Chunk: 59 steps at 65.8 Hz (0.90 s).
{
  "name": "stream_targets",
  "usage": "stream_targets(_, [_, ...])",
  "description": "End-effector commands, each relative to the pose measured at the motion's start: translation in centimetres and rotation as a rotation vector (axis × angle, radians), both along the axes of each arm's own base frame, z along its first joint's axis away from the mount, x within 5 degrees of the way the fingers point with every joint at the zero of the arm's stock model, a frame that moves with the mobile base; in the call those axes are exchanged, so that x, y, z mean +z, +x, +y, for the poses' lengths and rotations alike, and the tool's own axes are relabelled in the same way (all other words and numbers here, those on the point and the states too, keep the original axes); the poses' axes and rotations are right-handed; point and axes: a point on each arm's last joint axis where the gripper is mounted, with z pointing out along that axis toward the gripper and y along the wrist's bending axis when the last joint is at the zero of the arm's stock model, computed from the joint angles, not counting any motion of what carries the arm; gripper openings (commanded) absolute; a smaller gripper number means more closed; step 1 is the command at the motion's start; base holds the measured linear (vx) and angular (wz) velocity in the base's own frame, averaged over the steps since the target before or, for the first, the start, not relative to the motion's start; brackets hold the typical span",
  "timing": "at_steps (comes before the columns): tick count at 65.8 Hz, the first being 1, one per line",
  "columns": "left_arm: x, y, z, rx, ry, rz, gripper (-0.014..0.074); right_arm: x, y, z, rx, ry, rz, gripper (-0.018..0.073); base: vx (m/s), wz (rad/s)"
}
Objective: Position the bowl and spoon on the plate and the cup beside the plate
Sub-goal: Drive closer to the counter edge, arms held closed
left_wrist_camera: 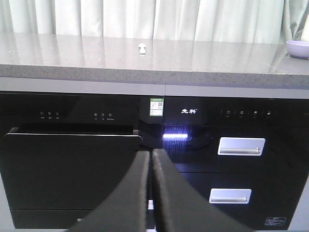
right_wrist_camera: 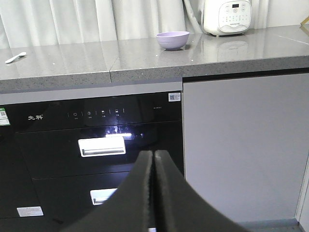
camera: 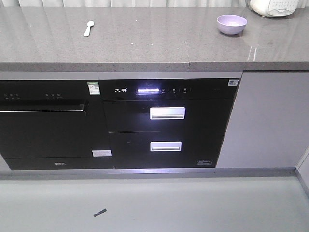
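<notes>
The lavender bowl (camera: pixel 231 24) stands empty on the grey countertop at the right; it also shows as the bowl (right_wrist_camera: pixel 172 40) and, cut by the frame edge, the bowl (left_wrist_camera: pixel 298 48). The pale spoon (camera: pixel 89 28) lies alone on the counter's left part, seen too as the spoon (left_wrist_camera: pixel 142 48) and the spoon (right_wrist_camera: pixel 15 57). The plate and the cup are out of view. My left gripper (left_wrist_camera: pixel 150 153) is shut with nothing in it, held level in front of the counter, a little above its top. My right gripper (right_wrist_camera: pixel 153 153) is likewise shut and empty, a little above the counter's height.
A white rice cooker (right_wrist_camera: pixel 227 17) stands at the counter's back right. Under the countertop (camera: pixel 145 43) are a black oven (camera: pixel 46 125) and a black drawer unit (camera: pixel 166 125) with two silver handles, then a grey cabinet door (right_wrist_camera: pixel 241 145). Curtains hang behind.
</notes>
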Motion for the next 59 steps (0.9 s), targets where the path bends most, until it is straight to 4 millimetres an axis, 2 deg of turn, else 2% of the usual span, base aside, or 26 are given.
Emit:
stream_targets(1, [-0.29,0.03,-0.01,0.0,-0.01,-0.057,-0.0006,0.17,0.0,0.0,0.001,-0.014,-0.068,-0.0005,0.03,0.0])
stream_targets(59, [-0.29,0.03,-0.01,0.0,-0.01,-0.057,-0.0006,0.16,0.0,0.0,0.001,-0.014,-0.067,-0.0005,0.04,0.0])
